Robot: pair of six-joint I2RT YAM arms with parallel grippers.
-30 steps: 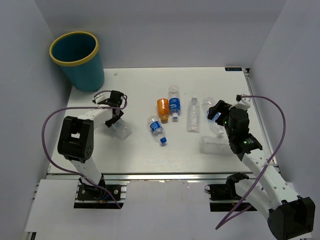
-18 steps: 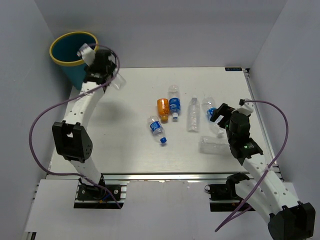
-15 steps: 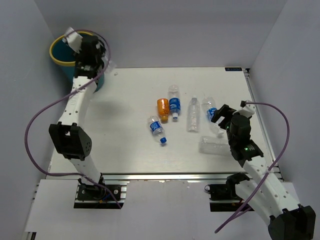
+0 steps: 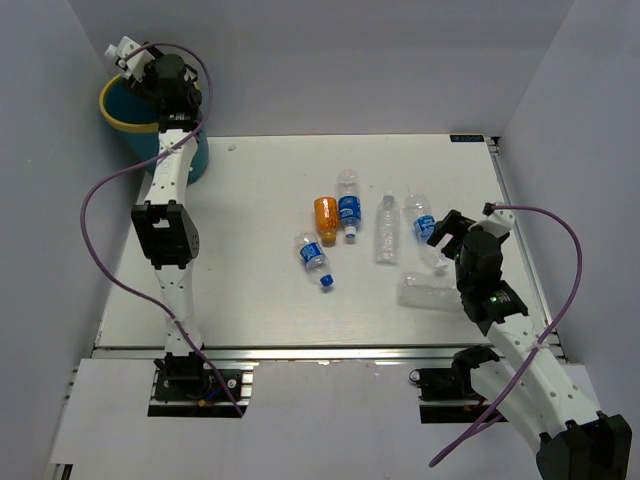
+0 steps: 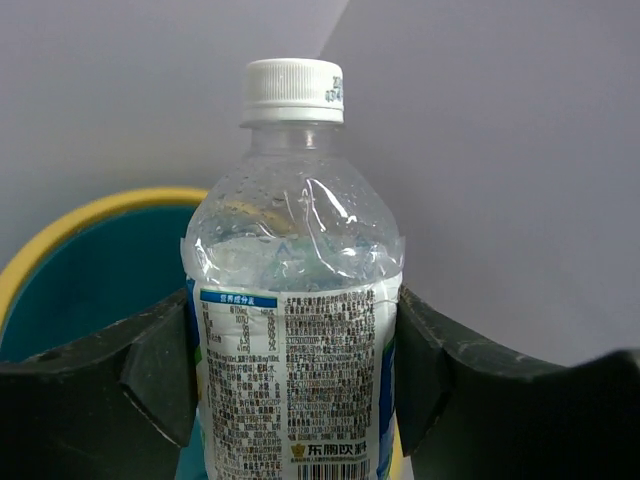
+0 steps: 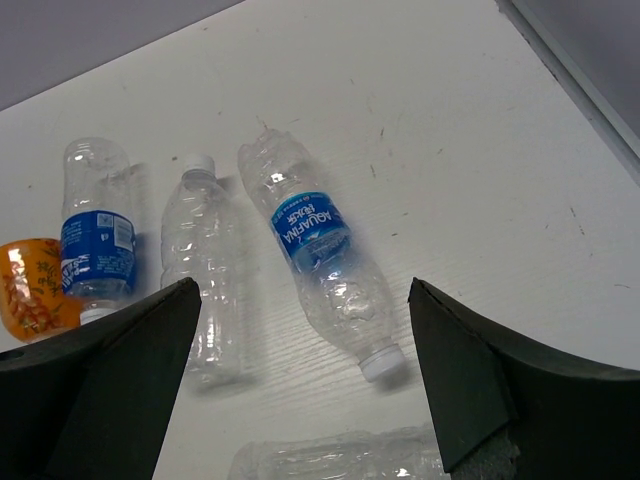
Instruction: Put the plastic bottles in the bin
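Reaching to the far left corner, the left arm holds its tool (image 5: pixel 293 345) above the bin (image 4: pixel 122 119), a round teal wastebasket with a yellow rim that stands at the far left edge of the tabletop (image 4: pixel 250 300). In the left wrist view the tool's dark fingers (image 5: pixel 150 380) press against both sides of a white-capped bottle (image 5: pixel 293 230). It is clear, beaded with droplets inside and wrapped in a printed label. It sits clamped there, with the bin's yellow rim and teal inside showing behind it. The right tool (image 4: pixel 446 232) hovers low over the right side of the tabletop, its fingers spread wide apart with nothing between them. Below it lies the Aquafina bottle (image 6: pixel 318 250), blue label up, and just beside that a clear slim bottle (image 6: pixel 205 290) with a white cap. Further left lie a blue-labelled bottle (image 6: pixel 95 240) and, close against it, the orange bottle (image 4: pixel 325 218). A small blue-capped bottle (image 4: pixel 314 256) lies apart near the tabletop's middle, and a larger clear bottle (image 4: pixel 430 292) lies on its side close to the right arm.
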